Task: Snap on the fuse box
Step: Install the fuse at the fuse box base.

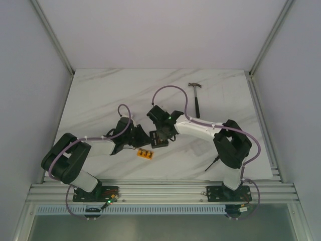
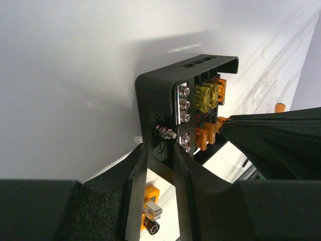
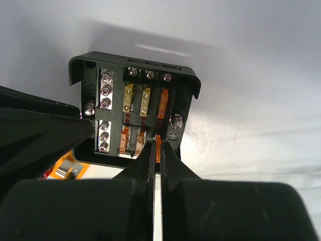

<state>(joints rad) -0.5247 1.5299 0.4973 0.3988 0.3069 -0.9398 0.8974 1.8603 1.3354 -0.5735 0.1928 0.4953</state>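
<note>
The fuse box (image 3: 135,75) is a small black square box with its lid off, showing yellow and orange fuses and rows of screws. It lies mid-table between both arms (image 1: 159,141). My left gripper (image 2: 159,149) is shut on the box's side wall (image 2: 155,90), one finger on each face of it. My right gripper (image 3: 156,148) comes in from the opposite side and is shut on a small orange fuse (image 3: 159,140), held at a slot in the box's lower row. In the left wrist view the right gripper's fingers (image 2: 271,143) cover that corner of the box.
A small flat orange strip (image 1: 145,153) with dark dots lies on the table just in front of the box; it also shows under my left fingers (image 2: 150,193). A hammer (image 1: 196,99) lies at the back right. White walls and rails enclose the marble table (image 1: 100,100).
</note>
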